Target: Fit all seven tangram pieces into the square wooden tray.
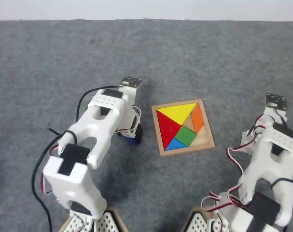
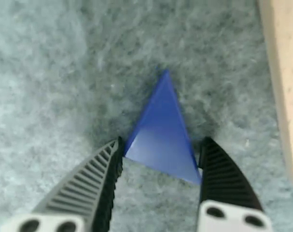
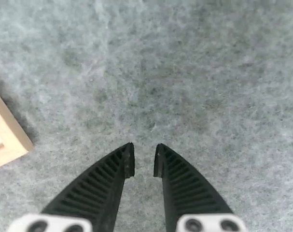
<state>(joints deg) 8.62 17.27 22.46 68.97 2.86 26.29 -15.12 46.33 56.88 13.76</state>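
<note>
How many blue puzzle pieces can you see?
2. A light blue piece sits in the tray, at its near corner. A dark blue triangle lies on the carpet at the left gripper, beside the tray. Another could be hidden under an arm.

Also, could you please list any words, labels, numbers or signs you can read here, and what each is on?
None: there is no readable text, number or sign on the wooden tray, its coloured pieces, the blue triangle, the grey carpet or the arms.
</note>
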